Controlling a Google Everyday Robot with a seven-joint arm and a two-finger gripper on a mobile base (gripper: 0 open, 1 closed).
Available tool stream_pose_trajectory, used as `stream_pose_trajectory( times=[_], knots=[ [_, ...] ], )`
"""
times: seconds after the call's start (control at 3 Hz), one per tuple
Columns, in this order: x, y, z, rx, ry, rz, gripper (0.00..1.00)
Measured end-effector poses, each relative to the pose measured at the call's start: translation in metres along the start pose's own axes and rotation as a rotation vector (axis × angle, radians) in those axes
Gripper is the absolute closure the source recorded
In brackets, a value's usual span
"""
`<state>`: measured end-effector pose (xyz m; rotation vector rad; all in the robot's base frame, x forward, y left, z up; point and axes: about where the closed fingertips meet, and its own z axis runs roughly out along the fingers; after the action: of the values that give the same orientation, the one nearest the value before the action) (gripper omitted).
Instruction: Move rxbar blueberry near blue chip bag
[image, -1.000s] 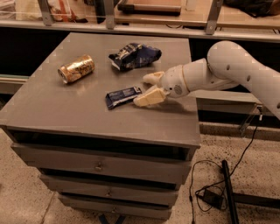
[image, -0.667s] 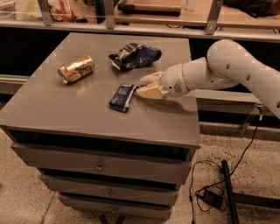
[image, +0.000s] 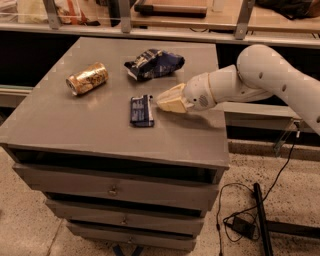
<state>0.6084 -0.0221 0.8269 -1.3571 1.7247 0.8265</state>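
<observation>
The rxbar blueberry (image: 141, 110) lies flat near the middle of the cabinet top (image: 60, 125). A second ago it lay slanted, about 8 to 2 o'clock. Now its long axis runs 12 to 6, one short end pointing at the blue chip bag (image: 154, 63). It has turned but hardly travelled, so we judge the push toward 12 remains. The gripper (image: 165, 101) sits just beside it at 3 o'clock. It is closed. A gold can (image: 87, 78) lies at 10 o'clock.
</observation>
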Motion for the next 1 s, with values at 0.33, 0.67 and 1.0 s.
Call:
stream_pose_trajectory(
  times=[0.33, 0.67, 1.0],
  knots=[
    [0.000, 0.000, 0.000, 0.000, 0.000, 0.000, 0.86],
    [0.000, 0.000, 0.000, 0.000, 0.000, 0.000, 0.63],
    [-0.032, 0.018, -0.002, 0.025, -0.061, -0.025, 0.38]
  ],
)
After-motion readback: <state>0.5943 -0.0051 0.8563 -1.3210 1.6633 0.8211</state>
